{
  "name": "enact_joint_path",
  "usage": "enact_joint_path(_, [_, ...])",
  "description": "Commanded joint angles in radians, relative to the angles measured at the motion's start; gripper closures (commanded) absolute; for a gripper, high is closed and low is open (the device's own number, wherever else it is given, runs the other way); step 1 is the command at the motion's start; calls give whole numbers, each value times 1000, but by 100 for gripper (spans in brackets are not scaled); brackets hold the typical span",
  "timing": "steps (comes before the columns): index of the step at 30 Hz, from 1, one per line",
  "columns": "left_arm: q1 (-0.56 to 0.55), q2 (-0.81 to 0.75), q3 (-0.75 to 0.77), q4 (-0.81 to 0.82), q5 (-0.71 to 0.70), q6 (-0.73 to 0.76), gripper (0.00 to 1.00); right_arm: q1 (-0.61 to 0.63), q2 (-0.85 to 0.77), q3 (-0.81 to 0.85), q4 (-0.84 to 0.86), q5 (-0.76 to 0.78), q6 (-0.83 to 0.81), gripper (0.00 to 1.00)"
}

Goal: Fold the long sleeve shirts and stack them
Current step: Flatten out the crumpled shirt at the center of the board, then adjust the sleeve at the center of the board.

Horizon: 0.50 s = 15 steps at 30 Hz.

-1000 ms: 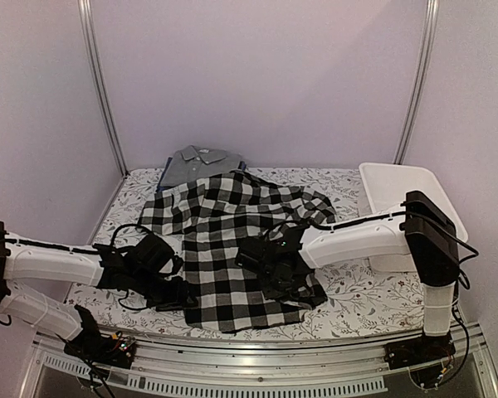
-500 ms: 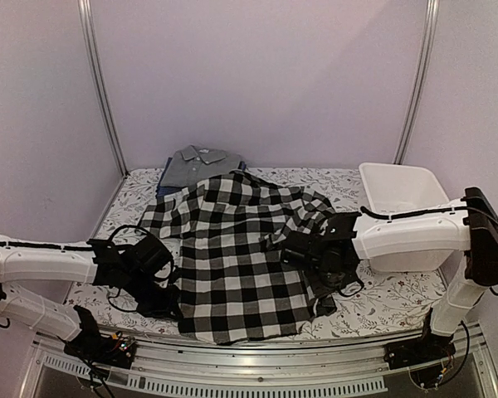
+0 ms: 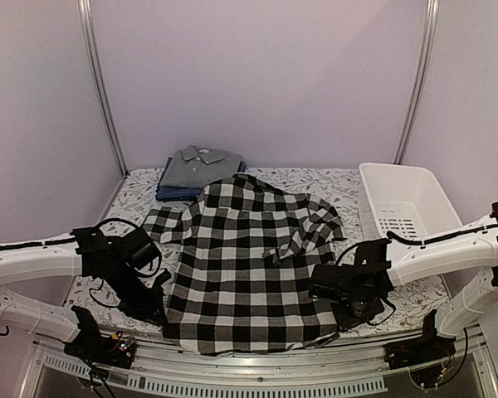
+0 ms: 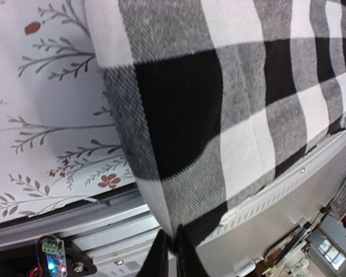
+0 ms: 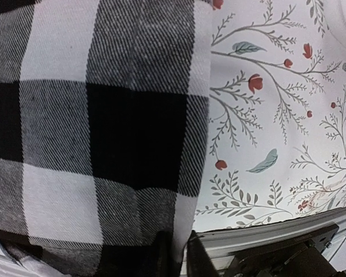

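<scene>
The black-and-white checked shirt [image 3: 245,265] lies spread on the table, its hem hanging a little over the near edge. My left gripper [image 3: 164,319] is shut on its lower left hem corner [image 4: 179,219]. My right gripper [image 3: 339,313] is shut on its lower right hem corner [image 5: 181,231]. The plain grey shirt [image 3: 201,164] lies folded at the back, on top of the blue patterned shirt [image 3: 173,191], of which only an edge shows.
A white plastic basket [image 3: 407,207] stands at the right side of the table. The floral tablecloth [image 3: 133,199] covers the table. The metal front rail [image 3: 257,377] runs along the near edge.
Both grippers have moved apart and toward the near edge, pulling the checked shirt's hem wide and flat. The shirt has slid toward me and spread out.
</scene>
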Motion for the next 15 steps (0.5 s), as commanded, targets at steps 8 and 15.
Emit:
enact_joint_path(8, [171, 13, 192, -154, -134, 129, 50, -19, 40, 321, -128, 131, -14, 37])
enact_joint_path(15, [472, 153, 293, 74, -240, 223, 46, -199, 157, 456, 159, 144, -225, 30])
